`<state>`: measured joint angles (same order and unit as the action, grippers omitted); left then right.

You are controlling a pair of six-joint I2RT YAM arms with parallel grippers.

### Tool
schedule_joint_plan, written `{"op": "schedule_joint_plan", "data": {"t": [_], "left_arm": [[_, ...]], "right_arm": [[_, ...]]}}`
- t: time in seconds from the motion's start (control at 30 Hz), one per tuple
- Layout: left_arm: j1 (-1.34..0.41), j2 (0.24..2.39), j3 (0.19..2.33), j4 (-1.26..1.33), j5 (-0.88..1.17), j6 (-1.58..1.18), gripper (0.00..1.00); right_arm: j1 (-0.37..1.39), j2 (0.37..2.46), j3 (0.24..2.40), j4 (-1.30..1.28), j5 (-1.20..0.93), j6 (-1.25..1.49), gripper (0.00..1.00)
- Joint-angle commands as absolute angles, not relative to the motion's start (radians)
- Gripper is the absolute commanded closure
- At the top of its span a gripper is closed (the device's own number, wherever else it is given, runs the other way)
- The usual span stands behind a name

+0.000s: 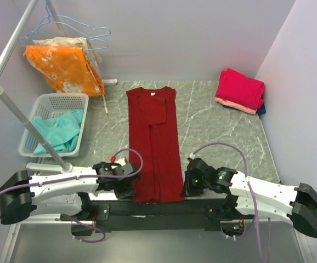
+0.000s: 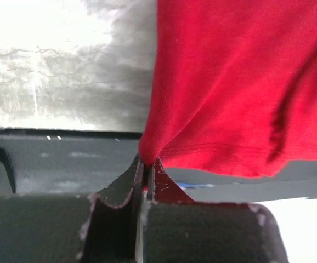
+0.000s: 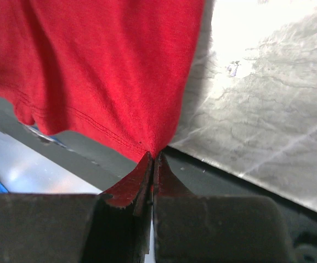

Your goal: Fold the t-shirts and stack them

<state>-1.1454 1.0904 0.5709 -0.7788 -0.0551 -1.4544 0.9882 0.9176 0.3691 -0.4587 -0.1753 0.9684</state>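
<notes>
Where hem (image 2: 219, 156) ends, left gripper (image 2: 146, 167), right gripper (image 3: 153, 160) pinch maroon t-shirt (image 1: 154, 142).

1. In front of me stands 1 table (image 1: 219, 137) with a grey marbled top and lighter veins across it.
2. In its middle lies 1 maroon t-shirt (image 1: 154, 142), folded to a long narrow strip, collar to the far side, hem at the near edge.
3. In the far right corner sits 1 stack of folded t-shirts (image 1: 239, 90): bright pink on top, peach under it, dark blue at the bottom.
4. At the left edge stands 1 white basket (image 1: 53, 99), well apart from the strip.
</notes>
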Motion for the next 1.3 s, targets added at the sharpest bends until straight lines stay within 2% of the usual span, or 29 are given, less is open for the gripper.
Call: {"op": "schedule_joint_plan", "data": {"t": [0.0,0.2,0.5,0.7,1.0,1.23,1.27], "left_arm": [[-1.152,1.097,0.722,-0.908,-0.179,-1.496,0.99],[-1.117,1.176,0.886,-1.015,-0.285,-1.454,0.99],[-0.841,1.339,1.122,-0.980,-0.393,-1.198,0.99],[-0.695,1.540,1.287,-0.881,-0.393,-1.005,0.99],[-0.539,1.856,1.517,-0.798,-0.356,-0.824,0.99],[-0.459,2.054,1.684,-0.769,-0.314,-0.709,0.99],[-0.453,2.065,1.699,-0.762,-0.313,-0.697,0.99]], "right_arm": [[0.994,0.885,0.521,-0.583,-0.069,0.951,1.00],[0.962,0.959,0.707,-0.670,-0.002,0.907,1.00],[0.738,1.113,0.854,-0.621,-0.002,0.715,1.00],[0.598,1.343,1.000,-0.548,-0.025,0.591,1.00],[0.479,1.763,1.362,-0.508,-0.084,0.503,1.00],[0.445,1.928,1.558,-0.560,-0.100,0.508,1.00],[0.442,1.937,1.571,-0.567,-0.095,0.512,0.94]]}}
